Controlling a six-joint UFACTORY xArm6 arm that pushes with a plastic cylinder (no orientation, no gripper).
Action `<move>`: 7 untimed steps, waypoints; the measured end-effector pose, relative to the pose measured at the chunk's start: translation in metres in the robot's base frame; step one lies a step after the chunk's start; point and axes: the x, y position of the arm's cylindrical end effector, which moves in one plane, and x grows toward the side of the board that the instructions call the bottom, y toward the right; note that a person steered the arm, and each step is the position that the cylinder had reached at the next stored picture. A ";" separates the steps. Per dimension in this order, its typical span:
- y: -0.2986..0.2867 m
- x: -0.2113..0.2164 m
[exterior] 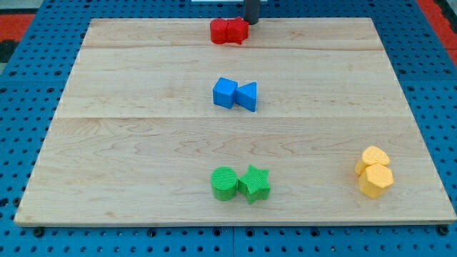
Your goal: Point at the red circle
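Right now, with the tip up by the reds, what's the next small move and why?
Probably a short slide toward the view's left. My tip sits at the right-hand red block at the view's top; the left red block touching it may be the circle, though their shapes are hard to make out.

wooden board, 8 coloured blocks

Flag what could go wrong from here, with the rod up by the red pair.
1. My tip sits at the view's top, right beside the red blocks; any further slide would likely shove them rather than just point.
2. The two red pieces touch, and their shapes are hard to tell apart, so I might indicate the wrong one.
3. They lie near the board's top edge; a push could send one off.
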 end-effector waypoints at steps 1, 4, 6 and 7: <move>-0.053 0.000; -0.155 0.045; -0.116 0.086; -0.078 0.089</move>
